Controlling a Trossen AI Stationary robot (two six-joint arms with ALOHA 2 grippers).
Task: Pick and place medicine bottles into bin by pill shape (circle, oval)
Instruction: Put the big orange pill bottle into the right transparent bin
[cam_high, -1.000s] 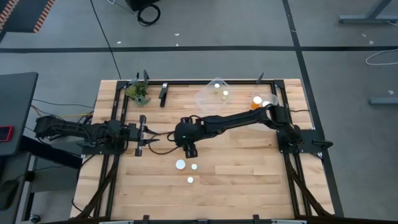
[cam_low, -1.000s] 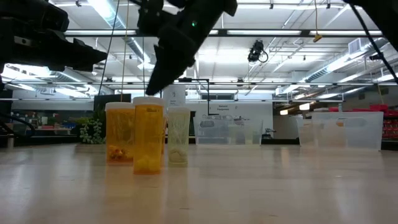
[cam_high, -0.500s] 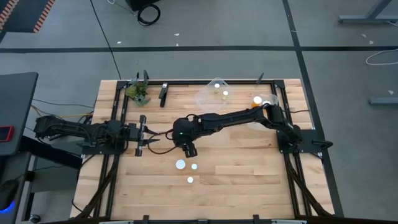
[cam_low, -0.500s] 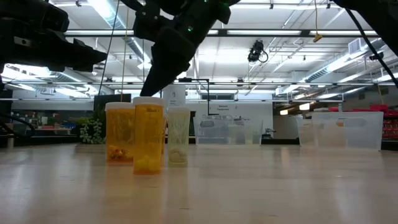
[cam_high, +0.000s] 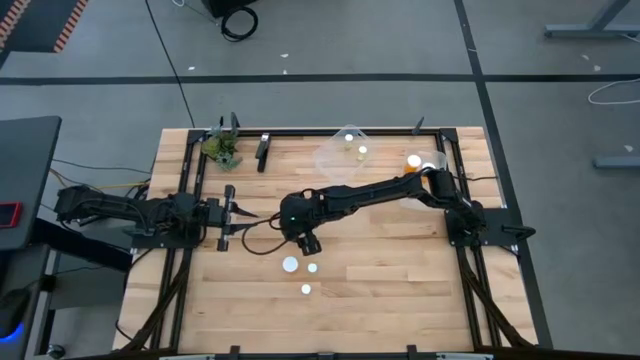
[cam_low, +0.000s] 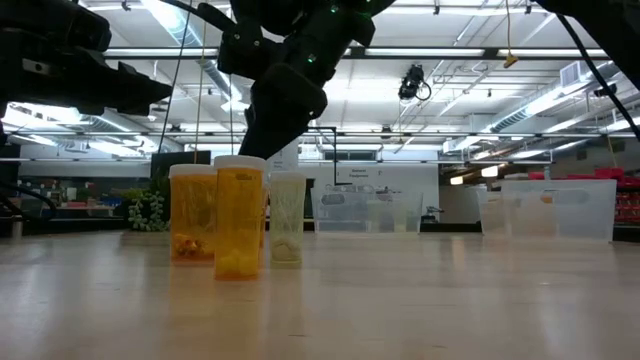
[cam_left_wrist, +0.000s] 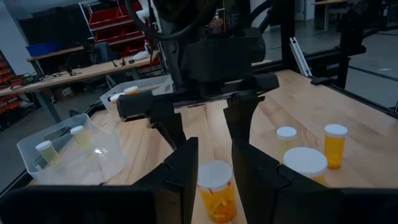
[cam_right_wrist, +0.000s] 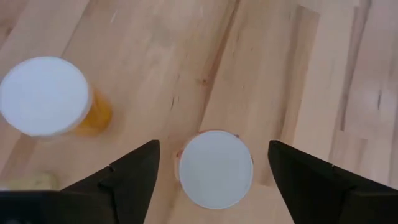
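the wooden table (cam_high: 400, 290) fills the middle of the high view. the right arm (cam_high: 380, 190) reaches from its base at 3 o'clock across to the table's centre, and the left arm (cam_high: 130, 215) lies along the 9 o'clock edge.

two clear bins sit at the far edge: one bin (cam_high: 345, 152) near 12 o'clock with two bottles in it, and a second bin (cam_high: 425, 160) toward 1 o'clock holding an orange bottle (cam_high: 413, 161).

the right gripper (cam_high: 308, 241) hangs above a group of four medicine bottles, its fingers (cam_right_wrist: 134, 177) spread apart. in its wrist view a white-capped bottle (cam_right_wrist: 215, 168) stands upright between the two fingers, untouched, and a wide-capped amber bottle (cam_right_wrist: 46, 96) stands near it.

in the high view the wide cap (cam_high: 290, 265) lies at 6 o'clock of the gripper, a smaller cap (cam_high: 312, 267) just beside it, and a third cap (cam_high: 306, 289) a little further toward 6 o'clock.

the left gripper (cam_high: 240, 223) points toward the centre at 9 o'clock of the right gripper, fingers (cam_left_wrist: 180, 171) apart; an amber bottle (cam_left_wrist: 214, 190) shows between them.

a small green plant (cam_high: 222, 148) stands at 11 o'clock.
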